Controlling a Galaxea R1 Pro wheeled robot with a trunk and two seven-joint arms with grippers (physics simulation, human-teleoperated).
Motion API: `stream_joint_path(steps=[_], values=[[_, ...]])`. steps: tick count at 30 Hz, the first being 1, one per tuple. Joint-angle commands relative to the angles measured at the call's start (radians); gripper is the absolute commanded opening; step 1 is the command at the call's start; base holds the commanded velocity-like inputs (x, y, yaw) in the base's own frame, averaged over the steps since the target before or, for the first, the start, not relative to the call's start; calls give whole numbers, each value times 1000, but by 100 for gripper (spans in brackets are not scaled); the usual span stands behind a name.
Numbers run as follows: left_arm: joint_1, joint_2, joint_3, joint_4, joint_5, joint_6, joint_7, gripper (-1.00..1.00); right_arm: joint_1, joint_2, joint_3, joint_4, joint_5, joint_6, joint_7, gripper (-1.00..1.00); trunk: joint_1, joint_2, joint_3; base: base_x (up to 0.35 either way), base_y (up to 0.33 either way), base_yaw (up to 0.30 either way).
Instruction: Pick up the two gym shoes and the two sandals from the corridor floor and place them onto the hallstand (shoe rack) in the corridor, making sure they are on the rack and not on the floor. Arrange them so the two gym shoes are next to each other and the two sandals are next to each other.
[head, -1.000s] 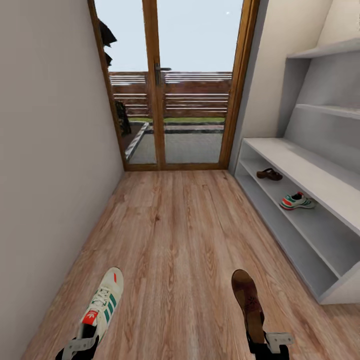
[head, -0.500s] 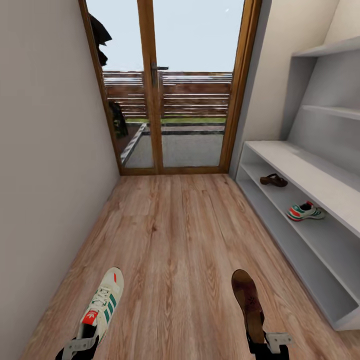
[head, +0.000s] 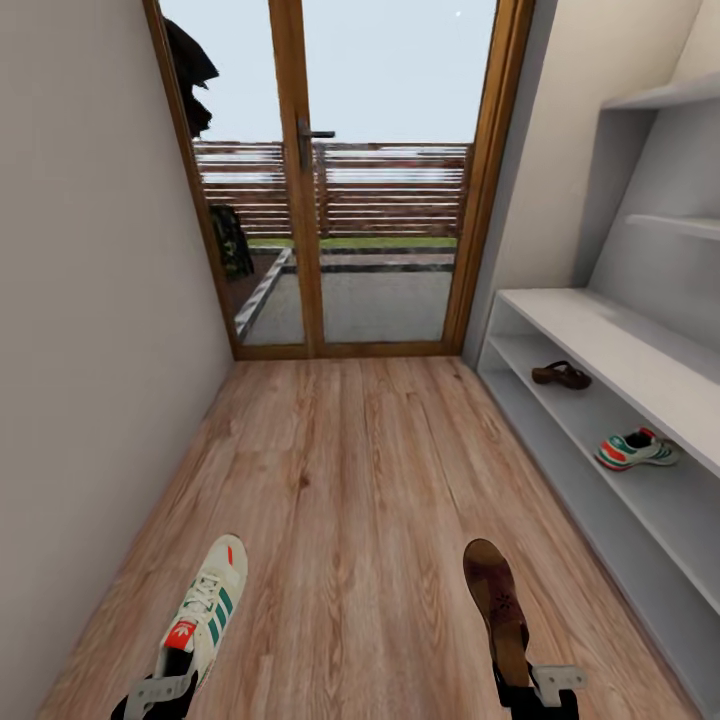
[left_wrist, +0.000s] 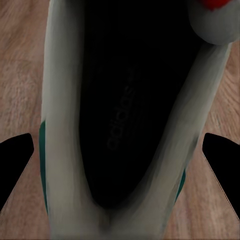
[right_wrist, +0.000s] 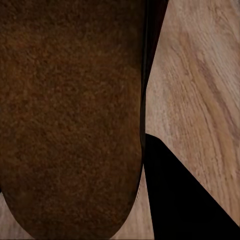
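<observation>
Left gripper (head: 160, 692): clamped on a gym shoe (head: 205, 605) by its heel, toe pointing ahead above the floor (head: 350, 480).
Right gripper (head: 540, 690): closed on a sandal (head: 497, 600) at its heel end, sole flat, held out in front.
Hallstand (head: 600, 340): along the right wall; a second sandal (head: 562, 375) and a second gym shoe (head: 635, 449) sit well apart on its upper open shelf.
Risk: heel-only grips look shallow; a jolt or a knock against a shelf edge could drop either shoe.
Surroundings: bare wall left, glass door (head: 320, 180) ahead.
In the way: nothing on the floor ahead; the bench top overhangs the shelf.
</observation>
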Motion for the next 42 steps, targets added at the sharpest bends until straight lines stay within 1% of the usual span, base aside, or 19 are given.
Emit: stream_joint_path(steps=[1, 26, 32, 42], values=[[-1, 0, 8, 1, 2, -1, -9, -100, -1, 0, 7, 1, -14, -3, 5, -100, 0, 0, -1, 340, 0, 0], [-1, 0, 8, 1, 2, -1, -9, -100, -1, 0, 7, 1, -14, -3, 5, -100, 0, 0, -1, 340, 0, -2], [-1, 0, 8, 1, 2, -1, -9, -100, -1, 0, 7, 1, -14, -3, 5, -100, 0, 0, -1, 340, 0, -161], [-1, 0, 8, 1, 2, -1, -9, -100, -1, 0, 7, 1, -14, -3, 5, -100, 0, 0, -1, 340, 39, -258]])
